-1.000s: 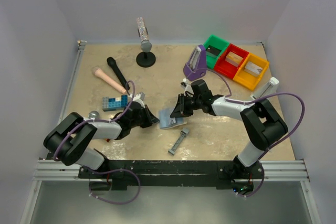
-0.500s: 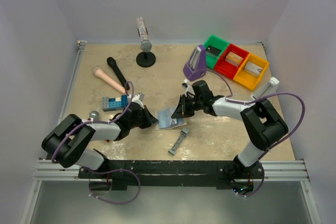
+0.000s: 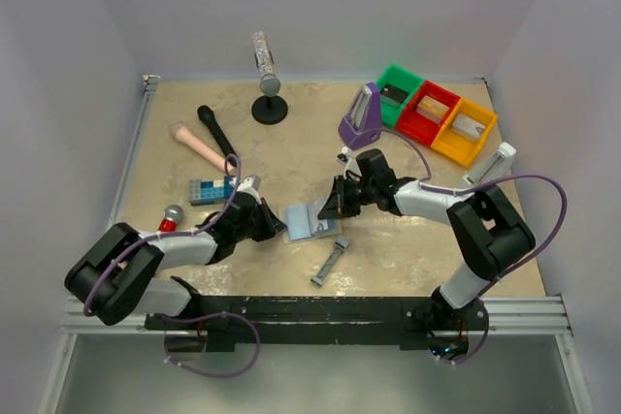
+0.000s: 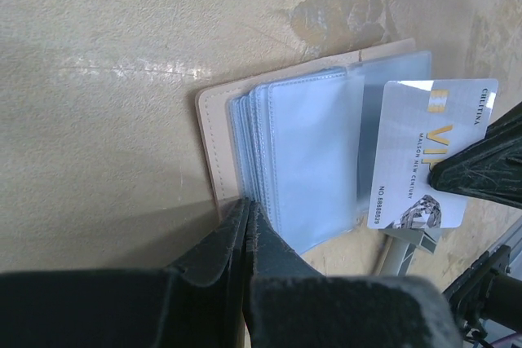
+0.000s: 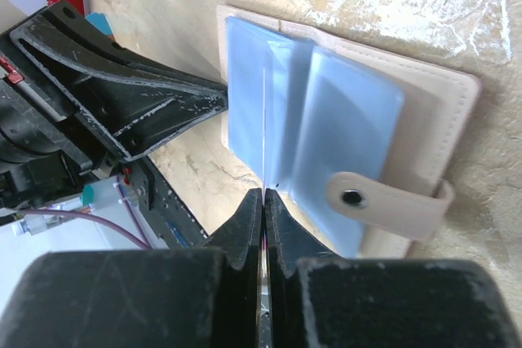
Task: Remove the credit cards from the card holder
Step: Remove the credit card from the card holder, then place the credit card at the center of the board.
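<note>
Pale-blue glossy plastic sleeves fan out of the stitched tan card holder (image 4: pixel 210 132), which lies open on the mottled beige tabletop (image 4: pixel 106 30) between the two arms. The left claw (image 4: pixel 247 208) is pinched shut on the holder's edge, while the right claw (image 5: pixel 263 198) is clamped narrow on a thin silver credit card (image 4: pixel 420 148) printed VIP, one end overlapping a clear sleeve
</note>
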`<state>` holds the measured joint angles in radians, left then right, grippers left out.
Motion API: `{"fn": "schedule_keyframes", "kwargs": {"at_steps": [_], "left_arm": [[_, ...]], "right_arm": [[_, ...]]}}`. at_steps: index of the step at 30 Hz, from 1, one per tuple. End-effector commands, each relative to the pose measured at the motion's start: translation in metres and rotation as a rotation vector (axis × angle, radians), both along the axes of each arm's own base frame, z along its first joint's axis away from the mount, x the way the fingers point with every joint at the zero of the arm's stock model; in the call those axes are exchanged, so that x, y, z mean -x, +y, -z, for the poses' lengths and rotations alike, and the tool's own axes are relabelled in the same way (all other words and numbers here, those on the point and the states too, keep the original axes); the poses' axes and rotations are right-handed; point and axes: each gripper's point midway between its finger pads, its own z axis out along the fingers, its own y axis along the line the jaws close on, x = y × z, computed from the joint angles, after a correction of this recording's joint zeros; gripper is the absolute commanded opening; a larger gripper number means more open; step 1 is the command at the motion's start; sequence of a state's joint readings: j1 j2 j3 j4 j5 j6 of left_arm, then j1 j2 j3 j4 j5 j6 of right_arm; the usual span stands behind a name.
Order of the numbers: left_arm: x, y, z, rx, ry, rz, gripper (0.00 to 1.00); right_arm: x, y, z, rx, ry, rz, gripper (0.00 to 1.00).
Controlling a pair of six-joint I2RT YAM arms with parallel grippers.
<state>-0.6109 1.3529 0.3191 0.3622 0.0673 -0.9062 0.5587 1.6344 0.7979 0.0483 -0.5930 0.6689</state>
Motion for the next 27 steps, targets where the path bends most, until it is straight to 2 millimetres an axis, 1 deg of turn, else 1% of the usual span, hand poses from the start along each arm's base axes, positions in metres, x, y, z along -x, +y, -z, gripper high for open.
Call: {"fn": "schedule_keyframes", "kwargs": {"at_steps": [1, 8, 9, 14, 15, 16, 18, 19, 20, 22, 24, 27], "left_arm": [[0.031, 0.034, 0.038, -0.168, 0.135, -0.012, 0.00], [0.026, 0.034, 0.017, -0.165, 0.095, -0.012, 0.00], [0.023, 0.037, 0.016, -0.181, 0.082, -0.028, 0.00], [0.017, 0.037, -0.002, -0.179, 0.039, -0.028, 0.00], [0.016, 0.036, -0.006, -0.172, 0.028, -0.022, 0.02], [0.014, 0.033, -0.012, -0.160, 0.013, -0.015, 0.06], [0.011, 0.027, -0.025, -0.136, -0.023, 0.009, 0.17], [0.014, 0.029, -0.025, -0.150, -0.011, 0.014, 0.26], [0.012, 0.028, -0.031, -0.144, -0.026, 0.016, 0.36], [0.012, 0.023, -0.043, -0.122, -0.039, 0.042, 0.48], [0.010, 0.020, -0.055, -0.108, -0.062, 0.051, 0.55], [0.009, 0.016, -0.079, -0.059, -0.119, 0.060, 0.66]], "right_arm": [[-0.003, -0.003, -0.012, -0.011, -0.049, 0.000, 0.00], [-0.004, -0.008, -0.020, -0.019, -0.063, 0.011, 0.00], [-0.004, -0.009, -0.023, -0.022, -0.072, 0.013, 0.00], [-0.003, -0.012, -0.041, -0.021, -0.106, 0.006, 0.00], [-0.002, -0.013, -0.045, -0.019, -0.115, 0.000, 0.00], [-0.001, -0.013, -0.049, -0.019, -0.121, -0.006, 0.00], [0.000, -0.016, -0.055, -0.005, -0.140, -0.015, 0.00], [0.001, -0.018, -0.059, 0.002, -0.153, -0.016, 0.00], [0.001, -0.020, -0.062, 0.007, -0.167, -0.022, 0.00], [0.003, -0.023, -0.069, 0.018, -0.186, -0.027, 0.00], [0.006, -0.026, -0.074, 0.027, -0.201, -0.043, 0.00], [0.019, -0.027, -0.084, 0.010, -0.214, -0.116, 0.00]]}}
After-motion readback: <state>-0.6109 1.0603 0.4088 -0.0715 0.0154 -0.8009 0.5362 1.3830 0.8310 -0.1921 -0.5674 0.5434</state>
